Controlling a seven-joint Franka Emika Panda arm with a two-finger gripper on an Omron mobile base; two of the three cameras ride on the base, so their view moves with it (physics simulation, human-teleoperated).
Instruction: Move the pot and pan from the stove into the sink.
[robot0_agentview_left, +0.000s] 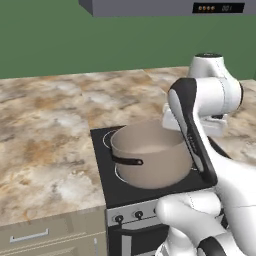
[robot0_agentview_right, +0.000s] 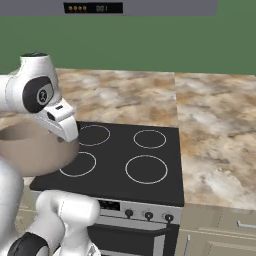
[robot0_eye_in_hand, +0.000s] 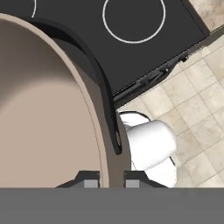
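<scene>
Flat, even rendered light with no clear source. The pot (robot0_agentview_left: 152, 155) shows soft shading inside and casts only a faint shadow on the black stove (robot0_agentview_right: 125, 160), which carries no glare. All views look slightly soft and low-resolution.

The pot (robot0_agentview_left: 152, 160) looks matt brownish metal, the stove (robot0_agentview_right: 125, 165) glossy black glass, the counter (robot0_agentview_left: 45, 140) mottled stone.

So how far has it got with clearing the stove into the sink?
The pan is already off the stove. In hand: the gripper is shut on the rim of the pot, which sits at the stove's left side; whether it has lifted off the glass I cannot tell. Left to do: carry the pot to the sink.
</scene>
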